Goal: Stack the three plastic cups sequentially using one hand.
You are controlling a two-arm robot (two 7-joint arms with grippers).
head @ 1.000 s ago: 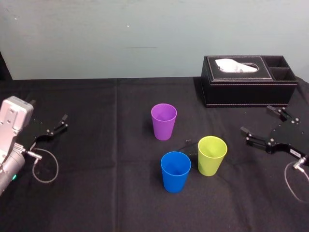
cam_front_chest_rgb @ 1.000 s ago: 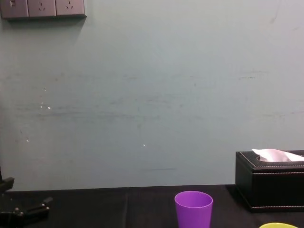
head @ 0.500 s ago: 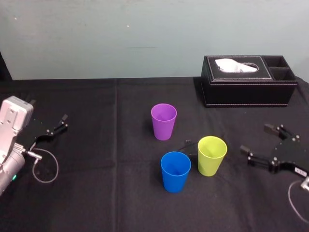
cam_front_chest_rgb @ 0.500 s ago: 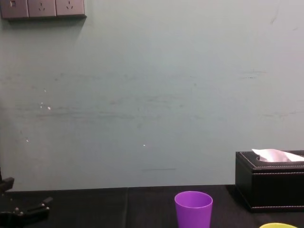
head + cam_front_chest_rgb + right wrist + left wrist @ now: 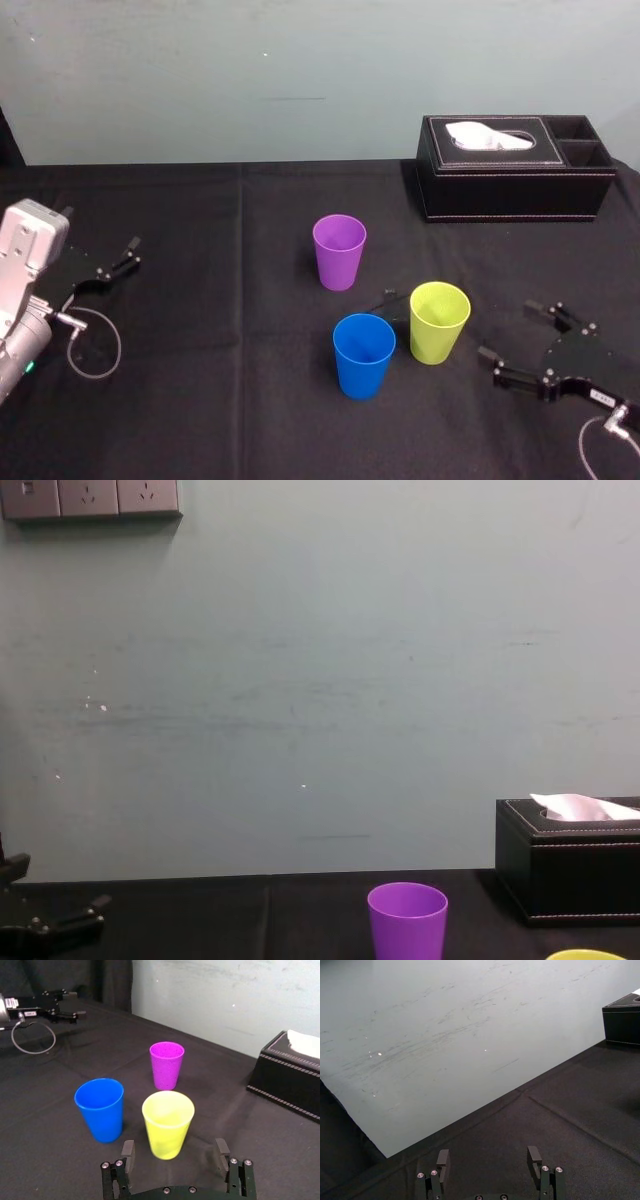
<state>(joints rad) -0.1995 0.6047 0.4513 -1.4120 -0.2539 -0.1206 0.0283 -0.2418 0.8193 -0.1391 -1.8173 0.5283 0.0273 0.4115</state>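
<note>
Zero nested, I note: purple plastic tumbler (image 5: 339,250), yellow-green plastic tumbler (image 5: 438,321) and blue plastic tumbler (image 5: 363,354) stand apart on the bench (image 5: 200,400); right gripper (image 5: 510,332) spread near the yellow-green; left gripper (image 5: 488,1160) parked far left, spread.

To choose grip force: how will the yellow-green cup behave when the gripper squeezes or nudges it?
The yellow-green cup looks empty and thin-walled, so probably light and squeezable. Its smooth tapered side may slip when gripped. Standing on its narrower base, it could tip if nudged.

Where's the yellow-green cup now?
Head view: the yellow-green cup stands right of centre, just right of the blue cup, nearer than the purple cup; open right gripper at its right, left gripper parked far left.
</note>
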